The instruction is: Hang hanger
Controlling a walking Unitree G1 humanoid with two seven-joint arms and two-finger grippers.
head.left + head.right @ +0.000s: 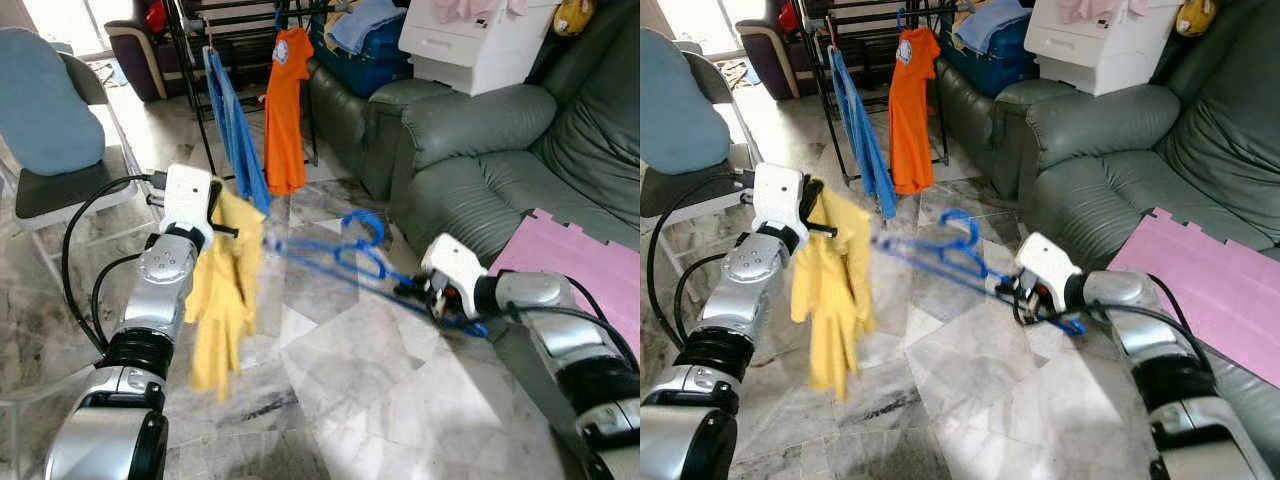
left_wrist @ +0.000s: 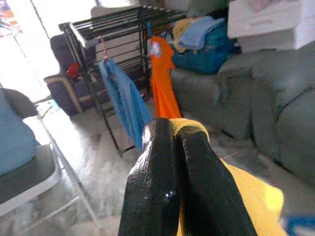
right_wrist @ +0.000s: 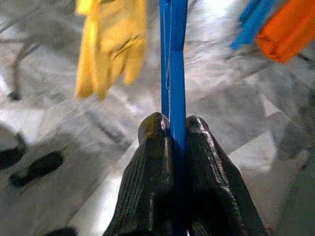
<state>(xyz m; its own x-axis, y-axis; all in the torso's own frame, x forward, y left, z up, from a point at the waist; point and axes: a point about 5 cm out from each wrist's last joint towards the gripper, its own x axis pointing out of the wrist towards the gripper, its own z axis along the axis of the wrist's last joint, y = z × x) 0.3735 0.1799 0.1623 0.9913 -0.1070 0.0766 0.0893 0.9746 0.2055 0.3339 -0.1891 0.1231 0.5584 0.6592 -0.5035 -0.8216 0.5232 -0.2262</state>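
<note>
A green sofa (image 1: 500,160) sits beyond the right tool, and a black drying rack (image 1: 200,40) carrying a blue garment (image 1: 235,130) and an orange shirt (image 1: 285,110) stands ahead of both tools. The left tool (image 2: 176,147) is pressed together on a yellow cloth (image 1: 225,290) that hangs below it. The right tool (image 3: 179,129) pinches the blue hanger (image 1: 355,255), which reaches from it toward the yellow cloth, above the floor.
</note>
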